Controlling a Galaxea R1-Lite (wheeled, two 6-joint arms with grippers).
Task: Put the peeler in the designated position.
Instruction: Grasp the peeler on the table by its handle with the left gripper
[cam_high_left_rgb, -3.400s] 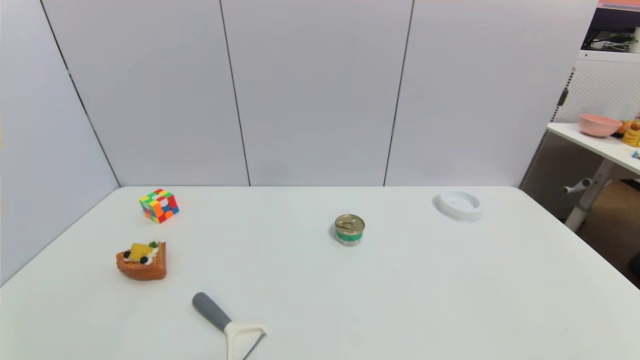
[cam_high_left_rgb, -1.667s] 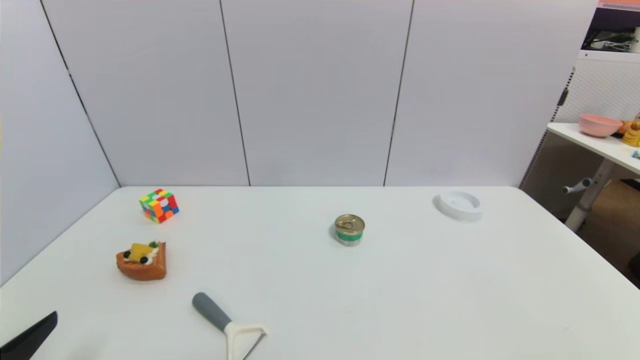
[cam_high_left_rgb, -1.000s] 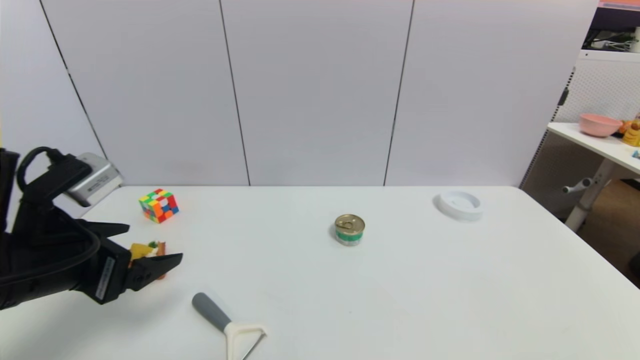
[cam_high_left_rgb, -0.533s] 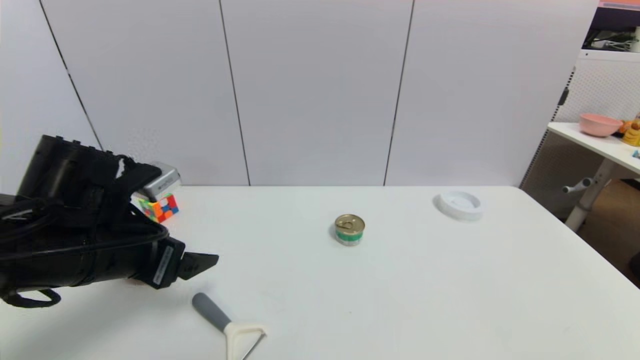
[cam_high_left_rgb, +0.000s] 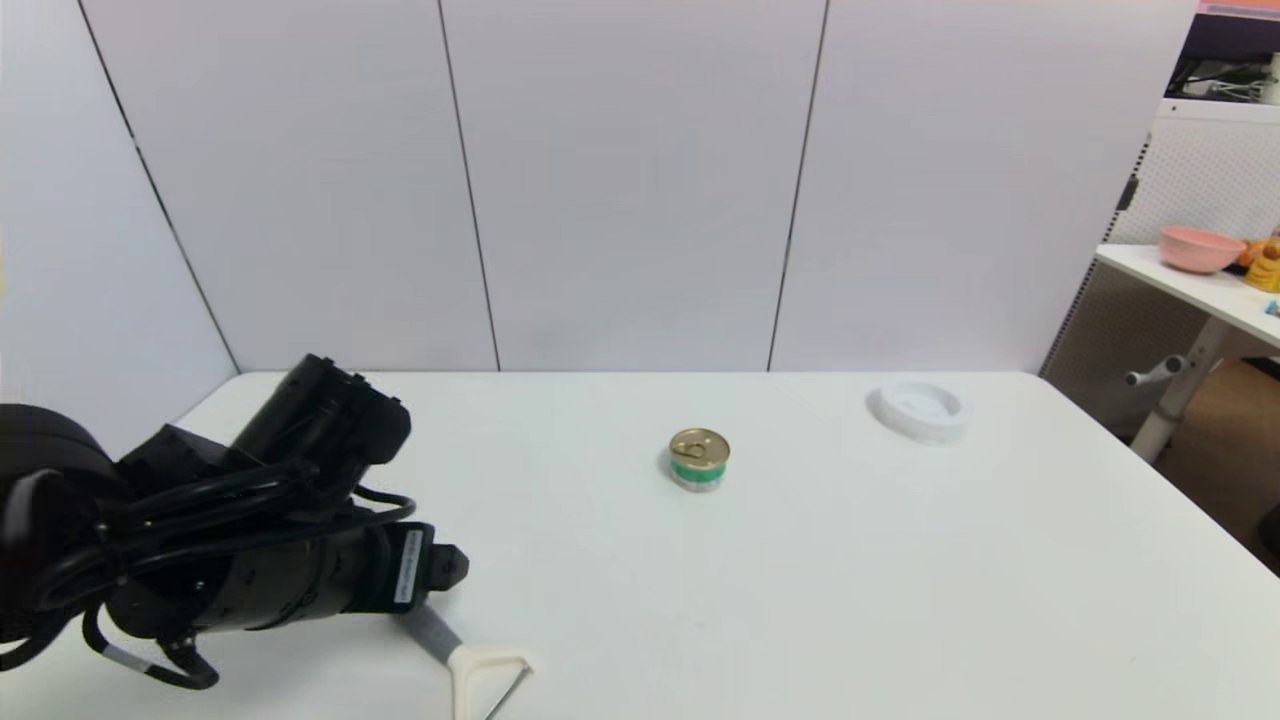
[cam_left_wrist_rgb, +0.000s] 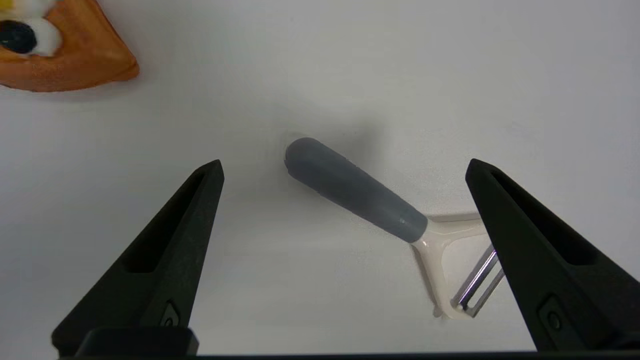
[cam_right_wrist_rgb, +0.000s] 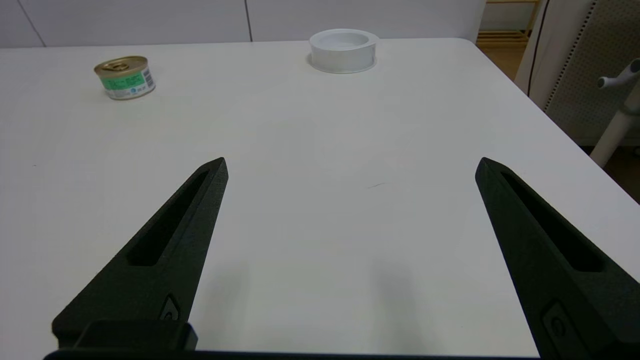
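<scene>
Reaching step: the left gripper (cam_left_wrist_rgb: 345, 167) hangs spread wide above the peeler (cam_left_wrist_rgb: 356, 190), which lies flat at the table's (cam_high_left_rgb: 900, 580) seven o'clock. Next, lower and close on the handle. The right gripper (cam_right_wrist_rgb: 350, 165) is parked, open.

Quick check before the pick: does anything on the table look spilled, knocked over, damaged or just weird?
Nothing stands out. The peeler lies flat and whole on the table, with the left gripper open above its handle. The can stands upright and the white dish sits level.

One peeler (cam_left_wrist_rgb: 356, 192), one tin can (cam_high_left_rgb: 699, 459), one white dish (cam_high_left_rgb: 919, 409), one cake slice (cam_left_wrist_rgb: 60, 55)
</scene>
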